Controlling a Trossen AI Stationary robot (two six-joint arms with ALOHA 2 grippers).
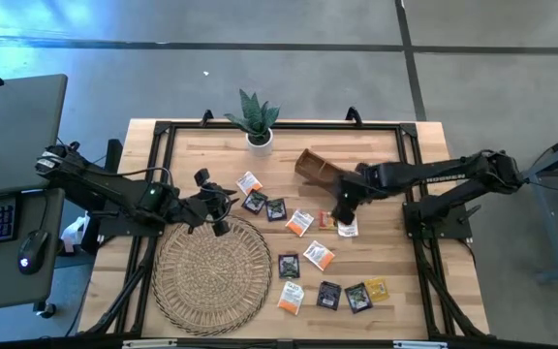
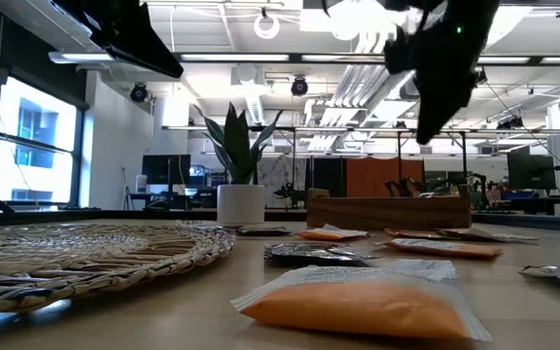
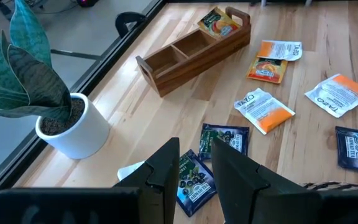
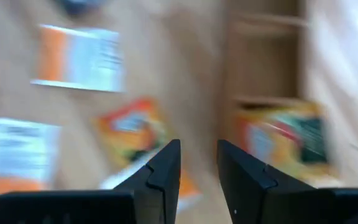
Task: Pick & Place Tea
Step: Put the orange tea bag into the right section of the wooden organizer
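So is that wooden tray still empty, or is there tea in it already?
Not empty. The wooden tray holds one orange sachet in an end compartment; the other compartments visible in the left wrist view look bare.

Light wooden tabletop framed by black rails. Near the far edge, a white potted plant. Right of centre, a wooden divided tray, set at an angle. Toward the near left corner, a big round woven mat. Scattered from the centre to the near right: tea sachets, orange-and-white, dark, one yellow.
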